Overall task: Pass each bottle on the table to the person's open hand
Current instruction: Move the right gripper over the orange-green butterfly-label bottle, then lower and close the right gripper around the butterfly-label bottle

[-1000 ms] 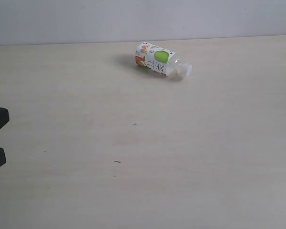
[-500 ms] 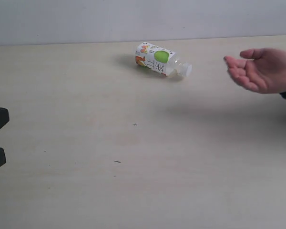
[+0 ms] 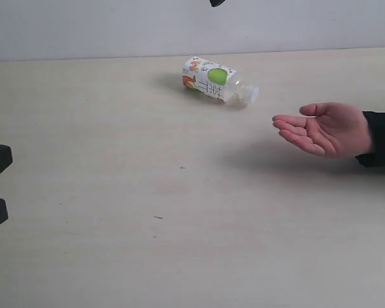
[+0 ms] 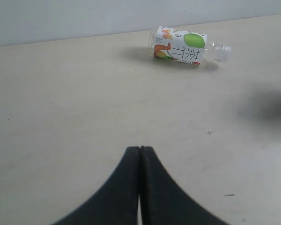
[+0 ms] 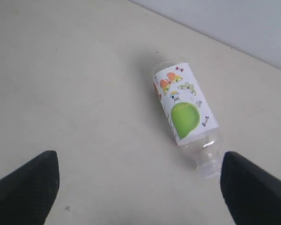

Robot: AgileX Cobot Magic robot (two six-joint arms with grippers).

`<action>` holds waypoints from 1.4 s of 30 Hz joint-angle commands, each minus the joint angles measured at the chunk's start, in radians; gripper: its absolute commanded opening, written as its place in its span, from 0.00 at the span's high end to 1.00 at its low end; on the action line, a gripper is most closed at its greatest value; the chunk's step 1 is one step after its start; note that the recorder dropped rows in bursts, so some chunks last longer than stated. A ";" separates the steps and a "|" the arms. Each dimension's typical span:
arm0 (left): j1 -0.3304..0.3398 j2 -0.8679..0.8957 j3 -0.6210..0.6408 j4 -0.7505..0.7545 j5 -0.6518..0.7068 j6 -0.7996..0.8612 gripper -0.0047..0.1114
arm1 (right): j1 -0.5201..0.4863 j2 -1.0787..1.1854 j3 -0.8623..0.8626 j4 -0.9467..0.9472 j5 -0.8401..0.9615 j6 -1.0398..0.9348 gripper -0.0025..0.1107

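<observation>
While the right pincer [image 5: 138,159] hangs w/ its two dark fingers spread wide, gripping nothing, the left pincer [image 4: 140,151] is over the table [image 3: 179,256] w/ fingers pressed tight together, also empty. One bottle [image 3: 213,81] lies on its side near the table's far edge, white label w/ a green apple, neck pointing toward the person's hand [image 3: 326,130]. That hand, palm up, fingers open, black sleeve, hovers just above the table, right of the bottle in the ext. view, not touching it. Only the ext. view shows the hand; the left wrist view catches just its shadow. The right wrist view alone shows butterflies on the label, w/ the bottle btw. the spread fingers, apart from both.
</observation>
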State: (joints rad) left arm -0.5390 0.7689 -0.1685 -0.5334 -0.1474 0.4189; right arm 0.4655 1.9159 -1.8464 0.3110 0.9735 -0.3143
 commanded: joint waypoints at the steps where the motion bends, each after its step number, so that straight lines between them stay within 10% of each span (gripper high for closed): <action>1: 0.001 -0.005 0.005 -0.005 -0.003 -0.006 0.96 | 0.000 0.195 -0.178 -0.003 0.012 -0.087 0.21; 10: 0.001 -0.005 0.005 -0.005 -0.003 -0.006 0.96 | 0.000 0.529 -0.537 -0.067 0.142 -0.402 0.21; 42: 0.001 -0.005 0.005 -0.005 -0.003 -0.006 0.96 | -0.054 0.646 -0.557 -0.006 0.046 -0.496 0.25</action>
State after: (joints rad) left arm -0.5390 0.7689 -0.1685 -0.5334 -0.1474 0.4189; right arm 0.4147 2.5498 -2.3945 0.2932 1.0312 -0.7975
